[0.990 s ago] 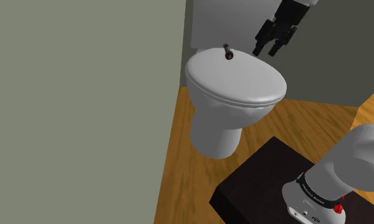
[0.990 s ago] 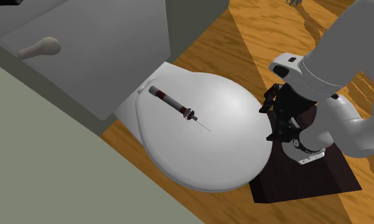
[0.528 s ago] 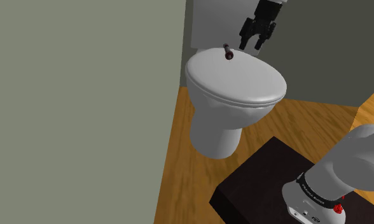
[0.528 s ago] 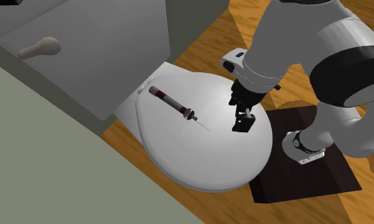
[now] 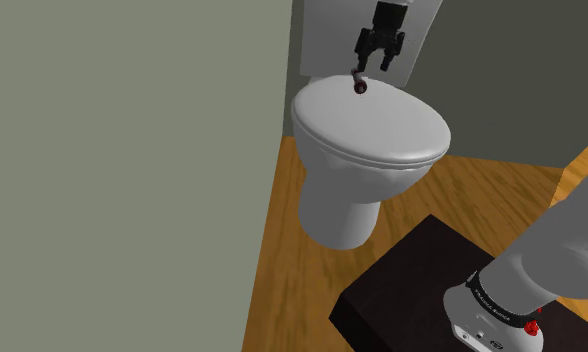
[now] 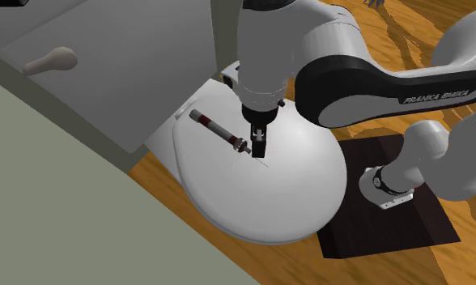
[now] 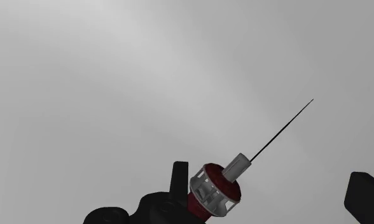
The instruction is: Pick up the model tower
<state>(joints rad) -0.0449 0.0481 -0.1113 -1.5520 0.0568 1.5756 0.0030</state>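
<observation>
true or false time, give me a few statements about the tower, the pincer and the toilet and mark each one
1. The model tower lies on its side on the closed toilet lid. True.
2. The pincer is shut on the tower. False: its fingers stand apart and the tower is not held.
3. The tower ends in a thin spire. True.
4. The floor is white tile. False: it is brown and wood-grained.

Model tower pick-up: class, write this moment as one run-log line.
stage: pre-grasp | gripper: open, fingers either side of model tower near its spire end | model tower: lying flat on closed toilet lid | grasp: not yet made
</observation>
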